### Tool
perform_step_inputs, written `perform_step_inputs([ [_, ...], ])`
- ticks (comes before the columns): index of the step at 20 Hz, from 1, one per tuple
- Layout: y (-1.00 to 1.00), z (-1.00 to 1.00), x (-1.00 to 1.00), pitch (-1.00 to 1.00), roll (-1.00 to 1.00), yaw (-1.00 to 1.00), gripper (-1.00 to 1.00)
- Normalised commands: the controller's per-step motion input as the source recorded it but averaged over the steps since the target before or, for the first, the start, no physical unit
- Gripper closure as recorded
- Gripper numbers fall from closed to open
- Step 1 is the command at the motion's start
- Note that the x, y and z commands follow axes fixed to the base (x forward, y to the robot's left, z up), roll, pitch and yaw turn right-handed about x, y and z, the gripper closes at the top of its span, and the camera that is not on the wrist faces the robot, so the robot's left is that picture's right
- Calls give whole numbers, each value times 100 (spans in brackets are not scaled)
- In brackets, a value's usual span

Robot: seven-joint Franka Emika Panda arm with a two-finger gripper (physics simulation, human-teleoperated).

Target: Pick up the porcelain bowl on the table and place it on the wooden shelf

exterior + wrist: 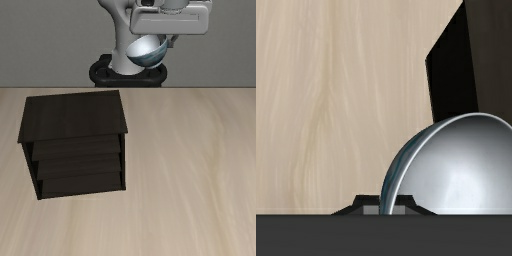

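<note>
Exterior high, frontal; wrist close; shelf shared

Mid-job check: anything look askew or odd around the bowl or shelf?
Only the porcelain bowl: it hangs tipped on edge, held by its rim in the gripper, raised off the table. That suits a rim grasp. The wooden shelf stands upright and looks intact.
</note>
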Motion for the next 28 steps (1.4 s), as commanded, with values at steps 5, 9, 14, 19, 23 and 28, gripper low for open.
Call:
perform_step_inputs([
  [5, -100, 0, 0, 0, 0, 0, 100],
  [9, -100, 0, 0, 0, 0, 0, 100],
  [14, -100, 0, 0, 0, 0, 0, 100],
  [19, -80, 0, 20, 0, 0, 0, 100],
  [23, 0, 0, 100, 0, 0, 0, 100],
  [28, 0, 0, 100, 0, 0, 0, 100],
])
